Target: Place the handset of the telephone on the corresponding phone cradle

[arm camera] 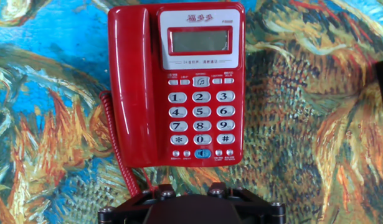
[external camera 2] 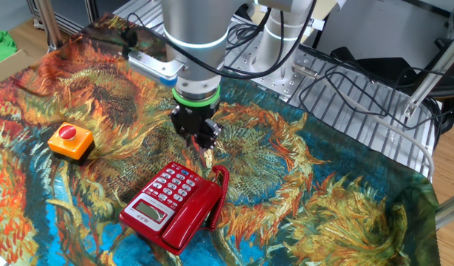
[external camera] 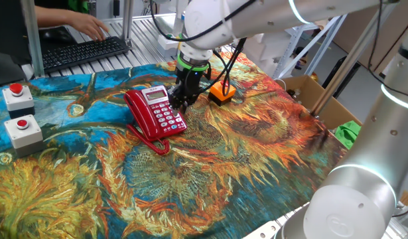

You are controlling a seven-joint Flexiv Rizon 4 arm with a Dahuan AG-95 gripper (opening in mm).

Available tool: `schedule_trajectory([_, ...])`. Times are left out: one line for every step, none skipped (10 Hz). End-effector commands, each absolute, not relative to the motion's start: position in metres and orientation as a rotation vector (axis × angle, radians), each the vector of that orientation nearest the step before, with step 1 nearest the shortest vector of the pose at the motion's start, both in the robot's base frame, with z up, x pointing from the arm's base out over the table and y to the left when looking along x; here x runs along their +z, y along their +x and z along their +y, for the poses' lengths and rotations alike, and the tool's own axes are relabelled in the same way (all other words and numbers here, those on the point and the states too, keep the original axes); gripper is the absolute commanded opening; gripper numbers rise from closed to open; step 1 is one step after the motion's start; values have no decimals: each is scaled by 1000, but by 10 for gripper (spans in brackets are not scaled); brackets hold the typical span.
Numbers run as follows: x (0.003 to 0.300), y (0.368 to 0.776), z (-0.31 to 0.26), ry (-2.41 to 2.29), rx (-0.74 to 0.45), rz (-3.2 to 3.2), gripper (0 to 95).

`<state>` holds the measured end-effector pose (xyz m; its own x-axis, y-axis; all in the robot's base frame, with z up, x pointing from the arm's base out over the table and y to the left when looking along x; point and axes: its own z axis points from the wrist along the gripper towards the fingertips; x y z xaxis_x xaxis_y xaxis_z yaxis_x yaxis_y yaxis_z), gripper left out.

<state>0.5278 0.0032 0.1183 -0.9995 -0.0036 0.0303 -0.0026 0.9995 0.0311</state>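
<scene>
The red telephone (arm camera: 200, 93) lies flat on the painted cloth, with white keys and a small display. The red handset (arm camera: 129, 87) lies in the phone cradle along the keypad-free side, and its coiled cord (arm camera: 119, 168) trails off the lower end. The phone (external camera: 157, 109) and handset (external camera: 137, 114) also show in one fixed view, and the phone (external camera 2: 167, 199) in the other. My gripper (arm camera: 190, 191) hovers above the phone's lower edge, apart from it, and holds nothing. Its two finger tops stand apart. It also shows in the fixed views (external camera: 179, 101) (external camera 2: 207, 148).
An orange box with a red button (external camera 2: 70, 140) sits beside the phone; it also shows behind the gripper (external camera: 222, 94). Two grey boxes with red buttons (external camera: 21, 113) stand at the cloth's left edge. A person's hand rests on a keyboard (external camera: 84, 50) at the back. A cardboard box (external camera: 323, 106) stands off the right edge.
</scene>
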Motion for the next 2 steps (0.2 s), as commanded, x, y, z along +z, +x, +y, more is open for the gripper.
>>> schedule_trajectory([118,526,2,8,-50,-3108,380])
schedule_trajectory([118,526,2,8,-45,-3107,190])
